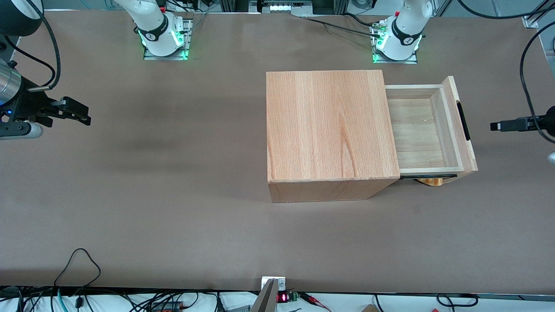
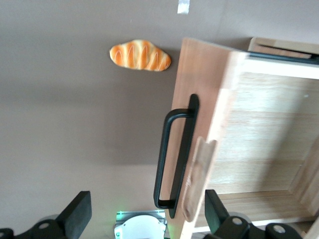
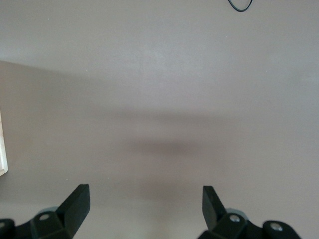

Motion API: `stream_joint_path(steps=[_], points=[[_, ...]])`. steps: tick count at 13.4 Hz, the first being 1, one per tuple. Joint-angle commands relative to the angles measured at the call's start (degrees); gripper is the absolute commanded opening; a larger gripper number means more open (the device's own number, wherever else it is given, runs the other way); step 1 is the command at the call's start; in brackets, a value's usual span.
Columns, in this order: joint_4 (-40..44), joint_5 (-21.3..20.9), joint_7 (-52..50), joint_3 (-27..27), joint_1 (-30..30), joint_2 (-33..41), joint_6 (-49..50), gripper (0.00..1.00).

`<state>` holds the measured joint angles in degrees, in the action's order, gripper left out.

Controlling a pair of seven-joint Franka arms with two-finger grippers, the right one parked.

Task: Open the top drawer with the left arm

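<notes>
**A:** Where is the top drawer [image 1: 427,130]?

**B:** Right of centre in the front view, pulled well out of the wooden box [image 1: 329,130] toward the working arm's end of the bench [image 1: 173,216]. Its inside looks empty.

**A:** And the left arm's hand [image 1: 498,126]?

**B:** At the right edge of that frame, level with the black bar handle [image 1: 463,120] and apart from it. The fingers [image 2: 79,211] are spread wide, holding nothing.

**A:** How does the handle lie?

**B:** Its long axis runs up and down the frame, crosswise to the hand's line of approach.

**A:** Anything else?

**B:** A toy bread loaf [image 2: 140,55] lies on the bench by the drawer front.
</notes>
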<state>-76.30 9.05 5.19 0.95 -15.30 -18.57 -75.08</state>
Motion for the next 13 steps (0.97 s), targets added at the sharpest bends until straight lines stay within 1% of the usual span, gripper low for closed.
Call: stream_joint_path(steps=[1,2,3,6,7,8,9,11,13], points=[[4.56,-3.58,0.08,0.28,2.81,0.81,0.99,1.00],[5.45,-5.77,-0.18,0.20,5.43,0.81,0.81,1.00],[5.89,-6.93,-0.18,0.19,7.72,0.81,0.55,1.00],[6.95,-7.37,-1.23,0.11,12.29,0.64,-0.68,1.00],[6.87,-9.29,-2.37,0.11,13.97,0.64,-1.38,1.00],[6.95,-11.05,-2.46,0.37,14.77,0.81,-1.47,1.00],[6.95,-11.68,-2.55,1.07,16.08,1.08,-1.39,1.00],[6.87,-11.68,-2.47,1.25,16.27,3.00,-1.47,1.00],[6.87,-10.98,-2.38,0.64,16.01,3.01,-1.39,1.00]])
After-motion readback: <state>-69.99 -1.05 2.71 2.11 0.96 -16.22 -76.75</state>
